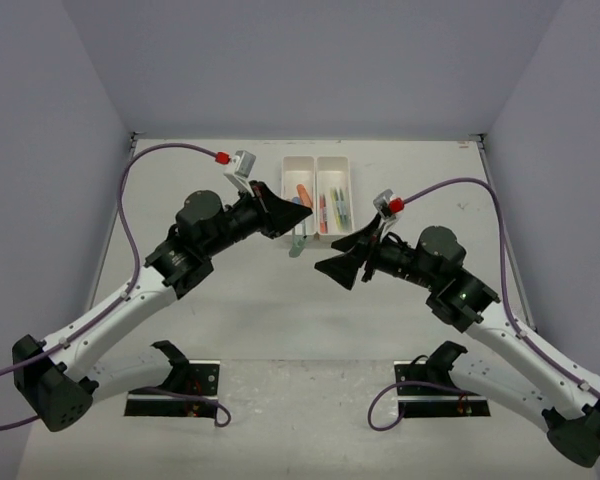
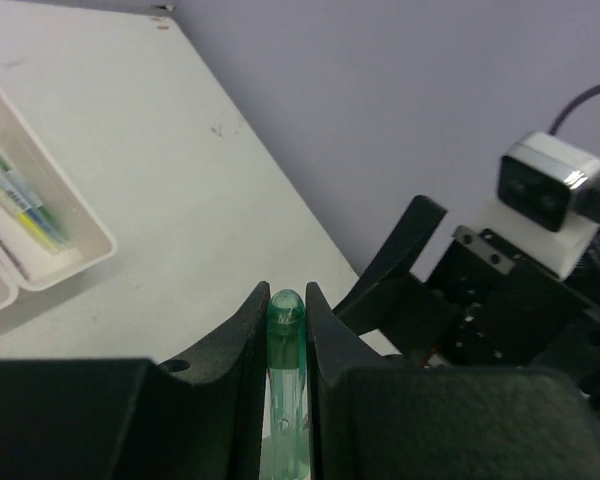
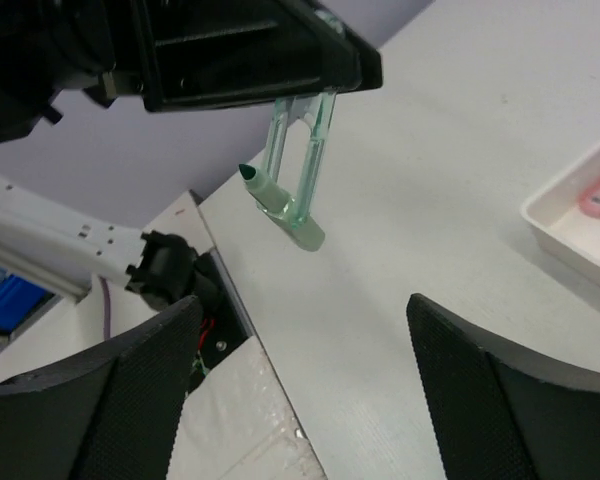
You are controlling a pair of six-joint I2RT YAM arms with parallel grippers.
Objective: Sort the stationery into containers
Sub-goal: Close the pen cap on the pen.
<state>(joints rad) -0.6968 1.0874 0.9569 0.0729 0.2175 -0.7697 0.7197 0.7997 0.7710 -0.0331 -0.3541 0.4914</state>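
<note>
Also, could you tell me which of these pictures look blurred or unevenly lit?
Left wrist: the green pen in the left claw is soft, too close to the lens. Right wrist: the pen looks sharp. Top external: even light, only faint shadows.

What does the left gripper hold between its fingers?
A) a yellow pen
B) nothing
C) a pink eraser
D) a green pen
D: the left gripper is shut on a green pen, whose rounded end shows between its fingers.

Translucent green pen in the black left claw; white tray holding a salmon-pink piece; pale off-white worktop.
</note>
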